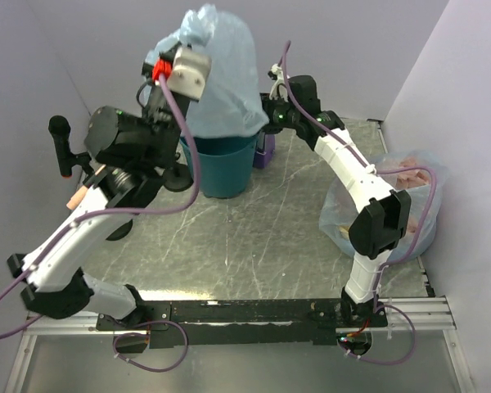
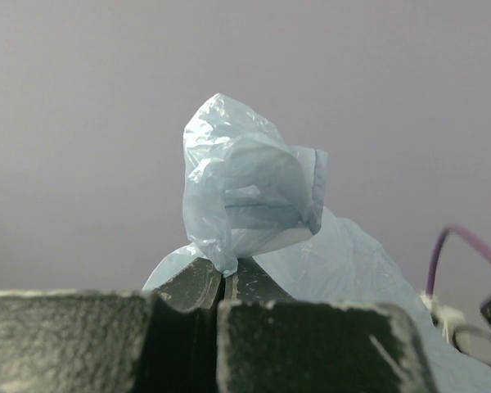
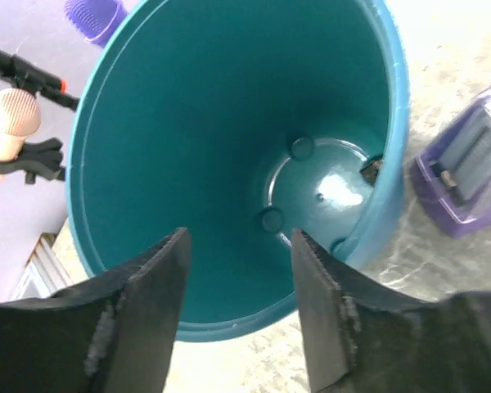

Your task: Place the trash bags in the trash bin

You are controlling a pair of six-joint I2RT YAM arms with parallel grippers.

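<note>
The pale-blue trash bag [image 1: 222, 78] hangs billowed over the teal trash bin [image 1: 222, 170] and hides its rim at the back. My left gripper [image 1: 161, 72] is raised at the bag's upper left. In the left wrist view it [image 2: 223, 274] is shut on a bunched corner of the bag [image 2: 250, 192]. My right gripper [image 1: 268, 112] is at the bag's right side, above the bin's rim. In the right wrist view it [image 3: 239, 239] is open and empty, looking down into the bin [image 3: 229, 139]. The bin's inside shows nothing in it, and the bag is out of that view.
A clear bag stuffed with yellow and pink items [image 1: 397, 205] lies at the right, beside the right arm. A purple box [image 1: 266, 152] stands right of the bin, also in the right wrist view [image 3: 466, 168]. A black-handled tool [image 1: 61, 143] stands at the left wall.
</note>
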